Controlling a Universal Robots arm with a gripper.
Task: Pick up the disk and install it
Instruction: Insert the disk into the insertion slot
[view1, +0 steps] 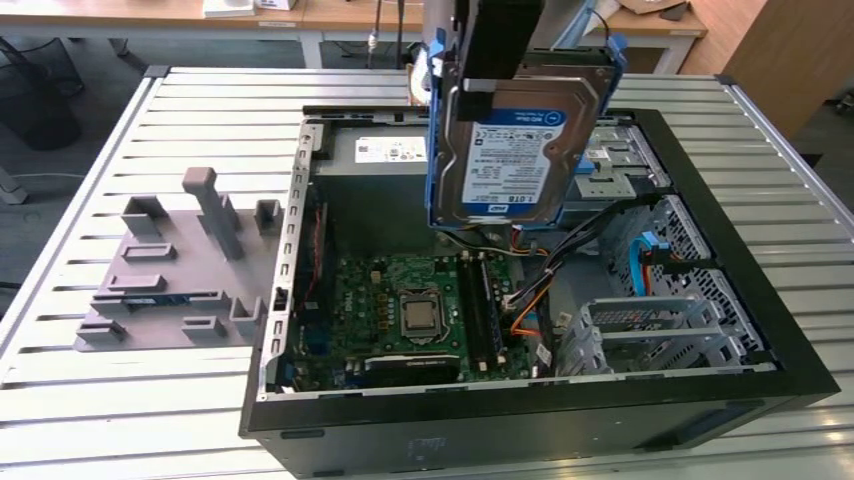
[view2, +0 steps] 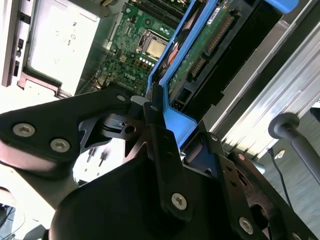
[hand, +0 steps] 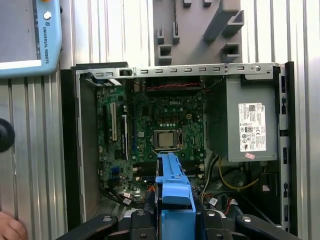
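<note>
Your gripper (view2: 172, 122) is clamped on the disk (view1: 514, 150). In the second wrist view the black fingers (view2: 156, 125) pinch one end of its blue frame, so the hold is on plastic, not on the metal body.

The disk hangs on edge in the air, label toward the exterior camera. It touches nothing below and sits over the open computer case (view1: 534, 425), near the case's far wall. The power supply (hand: 240, 115) lies beneath and behind it there, and the motherboard (view1: 400, 290) lies lower in the case.

The metal drive cage (view1: 654, 320) sits in the case's near corner on the exterior view's right. Loose orange and black cables (view1: 527, 315) lie between the cage and the motherboard.

The case stands on the slatted table (view1: 214, 110). A grey fixture (view1: 174, 270) is right beside it, toward the table's edge on the exterior view's left.

Risks, as judgement:
- The pinch is on one end of the frame only, so the disk could pivot or slip if it bumps anything.
- It could come down onto the motherboard or the power supply.
- The cables could snag the frame or block the connector end.
- A tilted disk could jam on the cage rails.
- A person's hand (hand: 10, 229) rests at the table's edge beside the case, below a teach pendant (hand: 25, 35), so watch clearance there.
</note>
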